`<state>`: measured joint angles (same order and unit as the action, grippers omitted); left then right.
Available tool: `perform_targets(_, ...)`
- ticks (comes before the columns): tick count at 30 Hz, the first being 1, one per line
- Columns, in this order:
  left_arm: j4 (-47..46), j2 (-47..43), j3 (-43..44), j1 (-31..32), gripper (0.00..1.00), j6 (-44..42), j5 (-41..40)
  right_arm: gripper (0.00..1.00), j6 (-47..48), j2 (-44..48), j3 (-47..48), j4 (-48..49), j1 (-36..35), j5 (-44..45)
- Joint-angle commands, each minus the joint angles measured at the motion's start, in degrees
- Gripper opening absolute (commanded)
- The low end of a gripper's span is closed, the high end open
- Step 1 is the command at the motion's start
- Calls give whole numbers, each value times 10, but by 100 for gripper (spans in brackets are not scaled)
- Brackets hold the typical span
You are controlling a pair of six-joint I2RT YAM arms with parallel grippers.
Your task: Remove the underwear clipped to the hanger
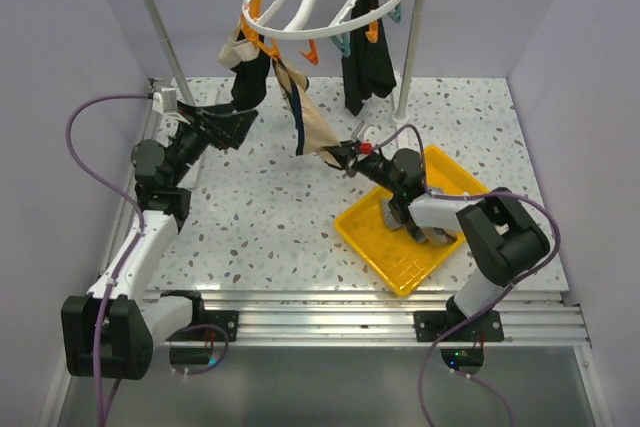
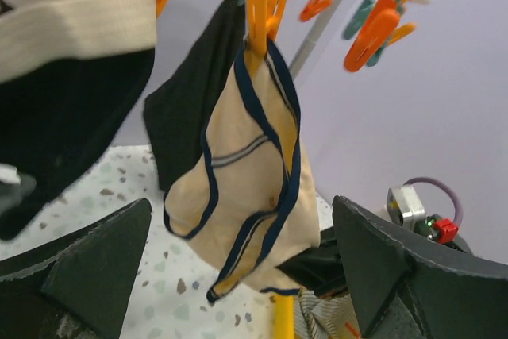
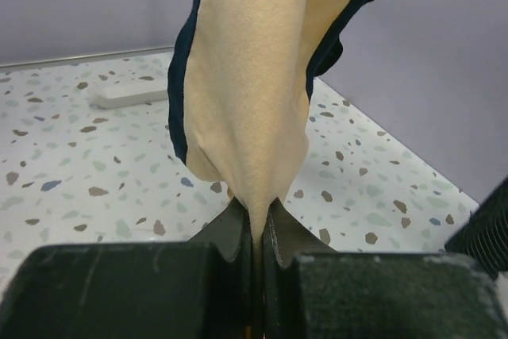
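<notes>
Table: speckled white surface (image 1: 260,217), with both arms bolted at its near edge.
Hanger: round white drying ring (image 1: 300,35) hung high at the back between two white poles (image 1: 415,37), with orange and teal pegs around its rim.
Tray: yellow tray (image 1: 385,252) on the table's right half, under the right arm. A striped piece of fabric (image 1: 395,215) lies in it.
Beige underwear: tan with navy trim (image 1: 315,127) (image 2: 246,188) (image 3: 254,101). Its top is clipped to the ring and its lower end is drawn down toward the tray.
Black underwear: one piece (image 1: 365,67) hangs at the ring's right, another (image 1: 250,82) at its left.
Right gripper: clamped (image 1: 345,157) (image 3: 254,224) on the bottom fold of the beige underwear.
Left gripper: spread wide and holding nothing (image 1: 235,127) (image 2: 242,212), just below the left black piece.
Peg: an orange peg (image 2: 258,5) pinches the top of the beige underwear.
</notes>
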<state>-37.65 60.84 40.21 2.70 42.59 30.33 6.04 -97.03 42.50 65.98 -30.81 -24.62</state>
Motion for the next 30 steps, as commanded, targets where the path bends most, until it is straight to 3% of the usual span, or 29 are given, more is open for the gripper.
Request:
perform_targets(1, -139, 31, 46, 5, 100, 59, 45, 0, -9, 62, -22, -33, 11, -43)
perform_targets(3, -163, 59, 58, 13, 100, 72, 51, 0, -6, 80, -25, -65, 16, -44)
perform_targets(10, -131, 106, 128, 73, 100, 53, 15, 0, 39, 125, 48, -329, 25, -45)
perform_targets(22, 77, 106, 215, 157, 97, -45, -163, 0, 71, 129, 33, -313, 25, -22)
perform_targets(30, 138, 144, 275, 195, 89, -84, -266, 0, 68, 131, 33, -308, 18, -18)
